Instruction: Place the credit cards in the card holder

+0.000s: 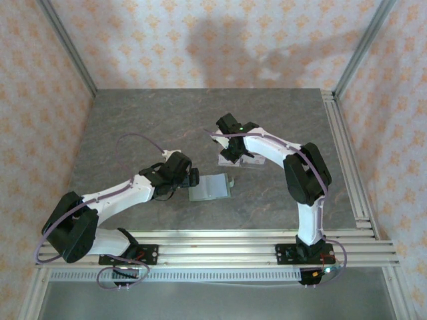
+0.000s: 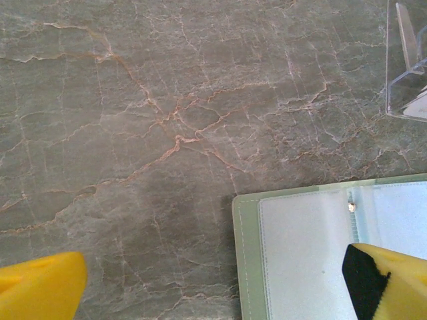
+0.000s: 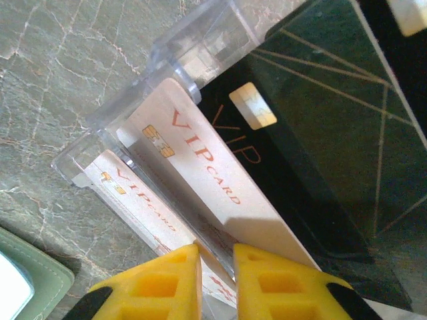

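Right wrist: right claw (image 3: 217, 267) nearly closed astride a pale card (image 3: 193, 160) in clear stand (image 3: 193, 33) (firm grip unclear) | left claw (image 2: 213, 287) wide open above open holder (image 2: 307, 247) on desk (image 2: 133, 133) | step: picking card | next: lift it straight out, carry to holder

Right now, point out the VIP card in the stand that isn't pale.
The black VIP card, rightmost in the clear stand in the right wrist view; the two pale VIP cards beside it are pinkish-white with red lettering.
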Controlling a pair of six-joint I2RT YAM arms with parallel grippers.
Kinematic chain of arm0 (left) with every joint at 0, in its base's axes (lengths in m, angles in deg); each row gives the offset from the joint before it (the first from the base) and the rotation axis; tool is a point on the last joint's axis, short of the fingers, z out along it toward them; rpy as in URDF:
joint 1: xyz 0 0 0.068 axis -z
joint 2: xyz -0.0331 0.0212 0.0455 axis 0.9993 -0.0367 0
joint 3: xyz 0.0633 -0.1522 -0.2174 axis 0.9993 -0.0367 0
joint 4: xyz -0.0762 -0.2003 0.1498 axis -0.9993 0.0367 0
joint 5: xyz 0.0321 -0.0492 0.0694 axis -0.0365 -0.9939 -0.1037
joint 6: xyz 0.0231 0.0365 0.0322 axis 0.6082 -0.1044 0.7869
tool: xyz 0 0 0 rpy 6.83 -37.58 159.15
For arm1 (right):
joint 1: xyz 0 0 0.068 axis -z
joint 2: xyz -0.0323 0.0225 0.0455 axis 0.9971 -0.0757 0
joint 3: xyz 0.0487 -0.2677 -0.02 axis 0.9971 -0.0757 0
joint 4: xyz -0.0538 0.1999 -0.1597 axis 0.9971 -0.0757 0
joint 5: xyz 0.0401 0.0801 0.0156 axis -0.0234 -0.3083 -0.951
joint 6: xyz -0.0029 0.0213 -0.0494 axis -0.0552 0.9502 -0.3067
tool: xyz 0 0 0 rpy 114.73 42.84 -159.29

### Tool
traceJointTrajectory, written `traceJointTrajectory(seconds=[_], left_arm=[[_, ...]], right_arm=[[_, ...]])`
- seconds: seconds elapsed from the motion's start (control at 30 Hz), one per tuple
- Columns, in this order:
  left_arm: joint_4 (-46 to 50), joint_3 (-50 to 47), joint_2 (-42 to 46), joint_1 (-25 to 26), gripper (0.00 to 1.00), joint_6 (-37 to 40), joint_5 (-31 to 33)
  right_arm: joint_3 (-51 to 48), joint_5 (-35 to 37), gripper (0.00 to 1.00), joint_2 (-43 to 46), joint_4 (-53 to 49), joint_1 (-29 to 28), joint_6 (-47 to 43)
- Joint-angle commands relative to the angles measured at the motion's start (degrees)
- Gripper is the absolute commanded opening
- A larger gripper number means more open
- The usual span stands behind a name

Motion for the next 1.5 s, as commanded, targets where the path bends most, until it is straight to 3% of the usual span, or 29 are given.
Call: traceJointTrajectory(seconds=[0.0,0.47,0.83,1.47], left_arm=[[-0.74,0.66,-0.86,-0.46,1.0,-0.02,-0.12],[-0.75,0.76,-0.56,-0.46,1.0,0.06,-0.08],[-0.66,0.51,-0.36,-0.53,1.0,0.2,0.07],[-1.36,1.14,-1.81,-0.46,1.0,0.33,-0.22]], right_arm=[[1.21,0.79,0.14,-0.45,-2.85,0.25,0.02],[7.82,9.78,0.14,-5.33,-6.99,3.38,6.57],[5.85,1.37,0.22,-2.98,-5.23,3.42,8.06],[3.65,-5.34,0.22,-0.04,-5.7,3.32,3.78]])
